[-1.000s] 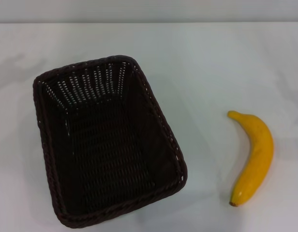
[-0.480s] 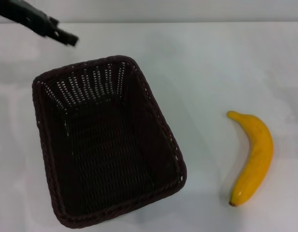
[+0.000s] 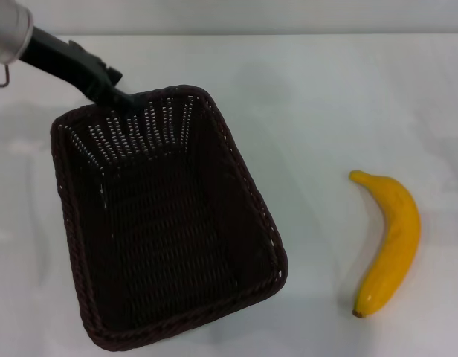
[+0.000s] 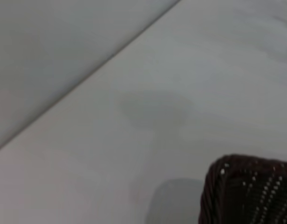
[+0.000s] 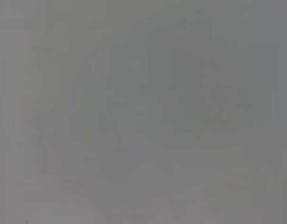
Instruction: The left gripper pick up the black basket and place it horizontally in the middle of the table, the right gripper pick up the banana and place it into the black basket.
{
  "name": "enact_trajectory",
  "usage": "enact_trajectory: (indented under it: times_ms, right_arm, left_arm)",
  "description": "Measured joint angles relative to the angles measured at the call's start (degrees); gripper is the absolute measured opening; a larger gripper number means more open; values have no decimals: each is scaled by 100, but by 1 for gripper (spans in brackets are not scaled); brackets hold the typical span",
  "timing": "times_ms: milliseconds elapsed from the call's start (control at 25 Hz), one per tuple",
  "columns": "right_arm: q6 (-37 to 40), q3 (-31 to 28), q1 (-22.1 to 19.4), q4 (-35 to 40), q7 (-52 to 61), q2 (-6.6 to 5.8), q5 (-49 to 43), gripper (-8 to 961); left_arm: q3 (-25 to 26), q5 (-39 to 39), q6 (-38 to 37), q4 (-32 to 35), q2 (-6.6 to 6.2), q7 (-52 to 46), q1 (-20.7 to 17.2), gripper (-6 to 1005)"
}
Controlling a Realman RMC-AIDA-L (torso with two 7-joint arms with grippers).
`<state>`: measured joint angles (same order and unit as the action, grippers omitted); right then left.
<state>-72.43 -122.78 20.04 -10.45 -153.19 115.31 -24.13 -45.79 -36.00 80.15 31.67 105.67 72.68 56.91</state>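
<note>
The black basket [image 3: 166, 219] stands on the white table [image 3: 318, 104] at the left, long side running front to back and slightly turned. My left gripper [image 3: 123, 99] reaches in from the upper left on a black arm with a silver-grey section, its tip at the basket's far rim. A corner of the basket [image 4: 248, 191] shows in the left wrist view. The yellow banana [image 3: 389, 242] lies on the table to the right, dark tip toward the front. The right gripper is out of view.
The table's far edge [image 3: 288, 33] runs along the top of the head view, with a grey wall behind it. The right wrist view shows only a plain grey surface.
My left arm has come further in from the upper left and lowered, its tip going from beyond the basket to the far rim. Basket and banana have not moved.
</note>
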Motion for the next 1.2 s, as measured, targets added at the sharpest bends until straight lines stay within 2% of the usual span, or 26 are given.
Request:
enact_trajectory:
  times_ms: [160,240,320,720,760,960,1120,1200]
  right_arm:
    - [0,1,9,0,0,0,-18,872]
    - [0,12,12,0,10,0,-22,872]
    - [1,45,13,4,51,0,-24,872]
    - [1,72,22,8,127,0,-30,873]
    - [1,74,25,8,128,0,-31,873]
    - [1,81,25,8,130,4,-30,873]
    - [0,80,22,5,131,6,-30,873]
    - [0,79,21,4,132,7,-33,873]
  left_arm:
    - [-6,70,-148,-65,139,183,-98,861]
    - [-8,91,-198,-79,168,229,-120,860]
    - [-4,98,-467,-100,249,318,-216,828]
    - [5,85,-658,-321,348,471,-242,653]
    - [4,82,-659,-316,354,469,-247,635]
    - [5,61,-631,-302,356,443,-273,421]
    - [18,69,-563,-302,323,333,-273,376]
    - [23,73,-460,-299,255,208,-258,353]
